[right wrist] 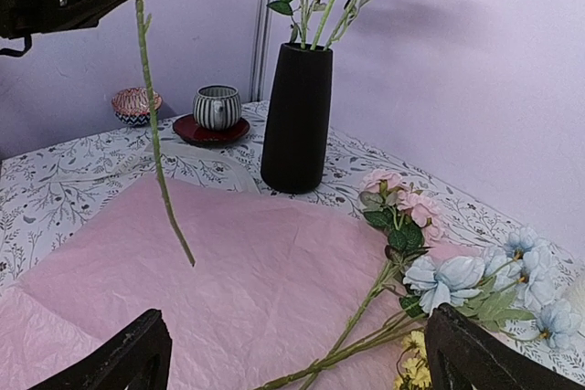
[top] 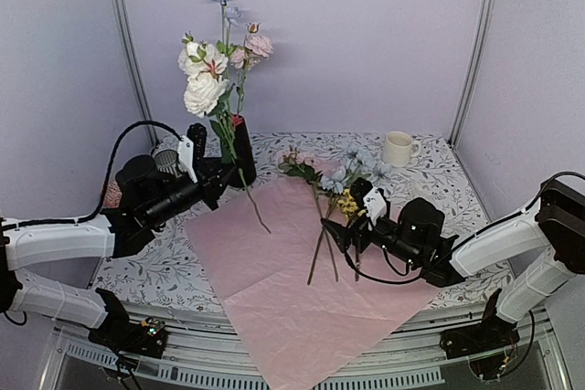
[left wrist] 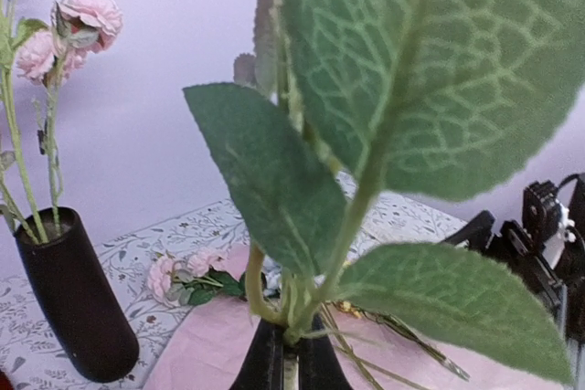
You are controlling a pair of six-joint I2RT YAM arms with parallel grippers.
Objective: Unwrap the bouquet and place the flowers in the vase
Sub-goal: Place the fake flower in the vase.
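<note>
Left gripper (top: 222, 182) clamps a leafy white rose (top: 203, 93) beside the slim matte black vase (top: 245, 167). Right gripper (top: 331, 233), jaws apart, hangs over loose flowers (top: 352, 176) on crinkled pink paper (top: 274, 299), white mug (top: 398, 148) behind.

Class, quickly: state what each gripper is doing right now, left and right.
Left gripper: closed, holding a flower stem.
Right gripper: open, holding nothing.

The leaf-print table (top: 439, 180) carried a sheet of pink wrapping paper (top: 274, 262) spread across its middle, the black vase (top: 247, 157) just beyond it, a white mug (top: 398, 148) far right, a red saucer (right wrist: 210, 131) far left.
</note>
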